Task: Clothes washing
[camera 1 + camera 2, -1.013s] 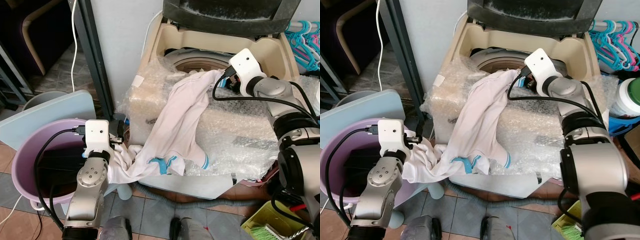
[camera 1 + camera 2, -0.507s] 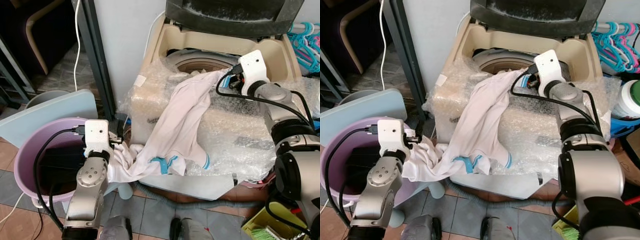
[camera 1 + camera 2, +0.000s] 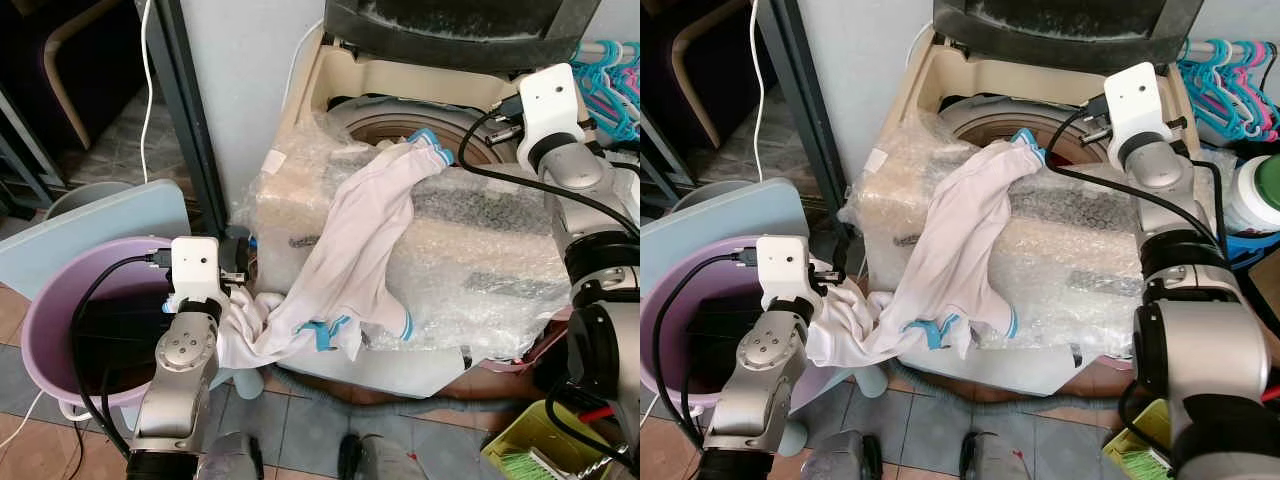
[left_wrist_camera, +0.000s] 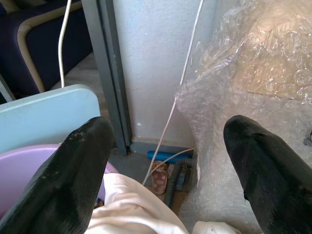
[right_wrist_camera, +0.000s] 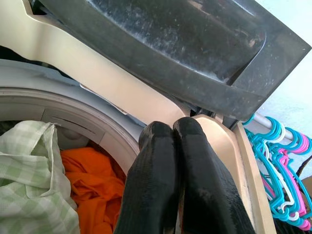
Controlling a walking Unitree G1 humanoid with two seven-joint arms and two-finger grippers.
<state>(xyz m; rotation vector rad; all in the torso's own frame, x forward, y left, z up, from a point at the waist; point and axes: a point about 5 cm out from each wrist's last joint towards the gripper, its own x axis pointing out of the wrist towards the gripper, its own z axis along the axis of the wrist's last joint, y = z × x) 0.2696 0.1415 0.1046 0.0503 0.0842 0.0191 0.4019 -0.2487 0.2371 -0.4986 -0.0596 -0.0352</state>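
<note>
Since the white garment (image 3: 345,250) is too long to go in with one lift, I've got it strung out btwn basin and machine. Far left, the purple basin (image 3: 60,330) sits on the floor w/ a pale blue lid (image 3: 90,225) leaning behind it. Left end effector (image 3: 235,268) hangs at the basin's rim, fingers (image 4: 78,170) spread wide, released; the garment's bunched tail lies just below and btwn them, so I judge it's lined up to gather that end, not gripping yet. From there the cloth runs up over the bubble wrap (image 3: 480,250) covering the washing machine (image 3: 970,70) front, blue-trimmed cuffs dangling mid-way, top end w/ blue edge draped over the drum's lip. That hold is friction only; could slide back out. Right end effector (image 5: 178,161) is up by the raised dark lid (image 5: 170,39), fingers clenched together, holding nothing, clear of the opening. Orange and green-check laundry (image 5: 73,195) already lies inside the drum. Hangers (image 3: 610,85) at far right.
</note>
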